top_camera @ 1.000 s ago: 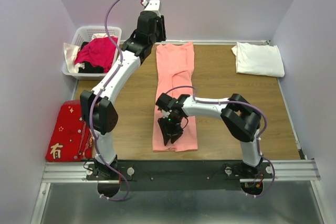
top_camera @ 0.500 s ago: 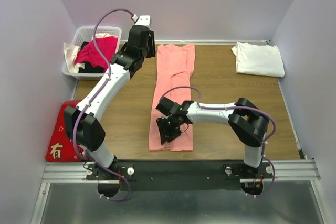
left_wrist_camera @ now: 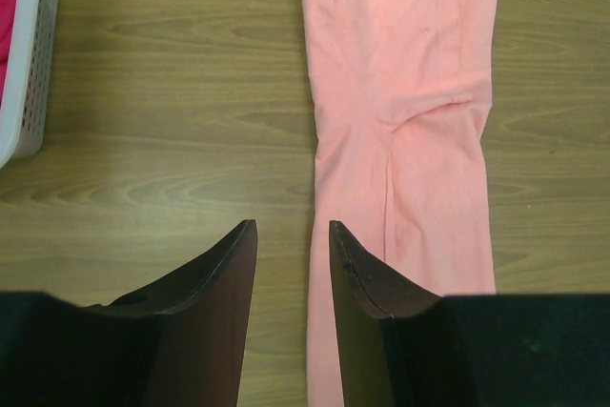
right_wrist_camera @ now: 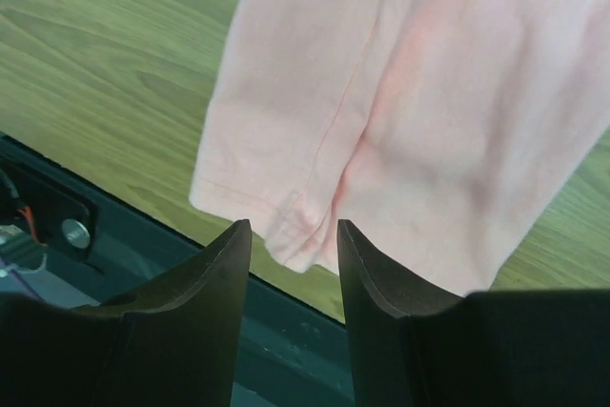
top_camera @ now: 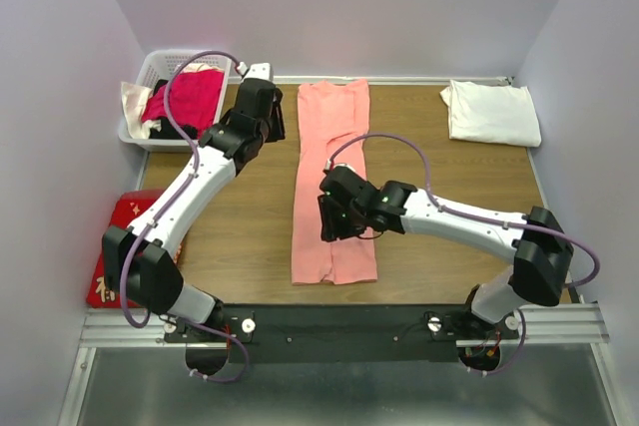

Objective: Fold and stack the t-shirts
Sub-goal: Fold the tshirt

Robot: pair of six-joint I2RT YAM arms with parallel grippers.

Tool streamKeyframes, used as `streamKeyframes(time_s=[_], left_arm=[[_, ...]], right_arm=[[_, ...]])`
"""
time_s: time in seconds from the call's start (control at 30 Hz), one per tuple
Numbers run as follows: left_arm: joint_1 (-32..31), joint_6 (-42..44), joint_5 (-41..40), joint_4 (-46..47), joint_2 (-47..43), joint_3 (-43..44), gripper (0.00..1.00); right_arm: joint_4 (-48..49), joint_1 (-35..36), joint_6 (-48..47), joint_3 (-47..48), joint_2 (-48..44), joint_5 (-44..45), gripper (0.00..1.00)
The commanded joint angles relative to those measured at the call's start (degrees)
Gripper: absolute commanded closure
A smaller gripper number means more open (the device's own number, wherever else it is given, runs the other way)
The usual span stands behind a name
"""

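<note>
The salmon-pink t-shirt (top_camera: 332,177) lies folded into a long narrow strip down the middle of the table. It also shows in the left wrist view (left_wrist_camera: 410,92) and the right wrist view (right_wrist_camera: 419,92). The white t-shirt (top_camera: 490,112) lies folded at the back right corner. My left gripper (top_camera: 274,123) is open and empty, above bare wood just left of the pink shirt's far end (left_wrist_camera: 291,228). My right gripper (top_camera: 332,221) is open and empty, held above the pink shirt's near half, with the shirt's near hem below its fingertips (right_wrist_camera: 293,228).
A white basket (top_camera: 138,130) with red and dark clothes stands at the back left. A flat red cloth with gold characters (top_camera: 112,258) lies at the left edge, partly behind the left arm. A black rail (top_camera: 329,321) runs along the near edge.
My right gripper has come off the pink shirt's near end and moved up toward its middle. My left gripper has drawn back from the far edge, toward the left and nearer.
</note>
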Motion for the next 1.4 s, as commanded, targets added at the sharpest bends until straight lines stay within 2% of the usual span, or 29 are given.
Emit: streamKeyframes(time_s=[0.0, 0.2, 0.33, 0.53, 0.67, 0.77, 0.97, 1.37], left_arm=[[-0.14, -4.78, 0.1, -2.74, -6.19, -6.52, 0.55], [-1.9, -7.95, 7.73, -3.1, -14.27, -20.66, 0.55], [-5.24, -12.34, 10.82, -2.84, -21.46, -28.74, 0.53], [-10.42, -17.97, 14.78, -1.43, -25.97, -37.62, 0.53], [-14.72, -22.71, 15.58, -3.18, -24.39, -38.26, 0.53], [-20.0, -26.5, 11.37, -6.7, -22.11, -35.89, 0.53], [-25.71, -29.93, 12.76, -4.6, -17.36, -38.34, 0.53], [-28.01, -35.29, 10.65, -9.42, -16.74, -40.81, 0.53]], right_arm=[[-3.7, -0.14, 2.84, -2.16, -3.52, 7.87, 0.49], [-8.1, -0.22, 9.78, -9.02, -6.6, 16.06, 0.49], [-8.55, -0.31, 12.6, -13.07, -10.2, 17.74, 0.47], [-8.63, -0.58, 16.3, -17.12, -12.49, 17.22, 0.44], [-7.85, -0.67, 17.0, -19.4, -12.58, 16.08, 0.44], [-4.34, -0.67, 16.65, -22.47, -14.59, 14.49, 0.44], [-0.29, -0.58, 16.56, -26.26, -16.89, 12.38, 0.42], [3.93, -0.58, 15.16, -27.31, -15.48, 8.61, 0.4]])
